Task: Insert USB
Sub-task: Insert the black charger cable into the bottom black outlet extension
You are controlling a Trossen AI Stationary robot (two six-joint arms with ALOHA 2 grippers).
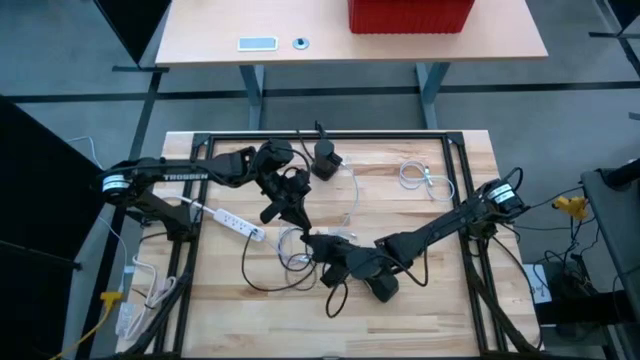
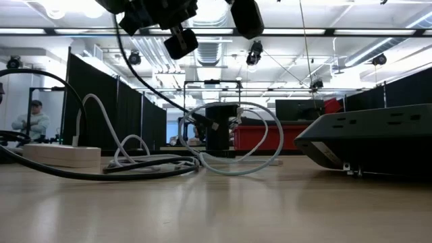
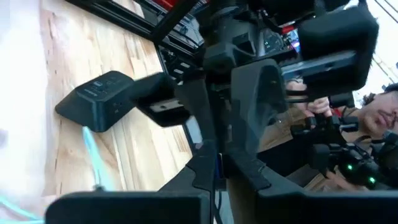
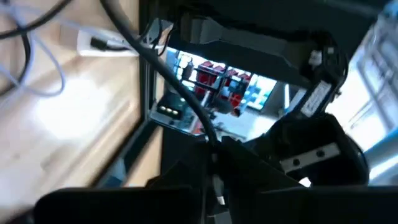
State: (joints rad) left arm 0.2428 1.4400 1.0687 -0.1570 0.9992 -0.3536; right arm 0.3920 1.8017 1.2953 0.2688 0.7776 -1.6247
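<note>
item: usb insertion, handover step, judged. left gripper [image 1: 272,212] held above mid-table, fingers pressed together on what looks like a black cable end; right gripper [image 1: 322,243] just beside it toward the front edge, fingers drawn together on the black cable [image 1: 262,285], though the plug itself cannot be made out. black hub [image 1: 326,160] sits near the back, white power strip [image 1: 232,222] to the left; next move calls for left gripper to let go, leaving the cable to the right.

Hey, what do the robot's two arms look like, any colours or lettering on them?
Both arms are dark, nearly black, built of jointed segments. The left arm carries white TROSSEN lettering along its upper link and a pale ring near its base. The right arm has a similar pale ring near its base. Each ends in a bulky black claw.
</note>
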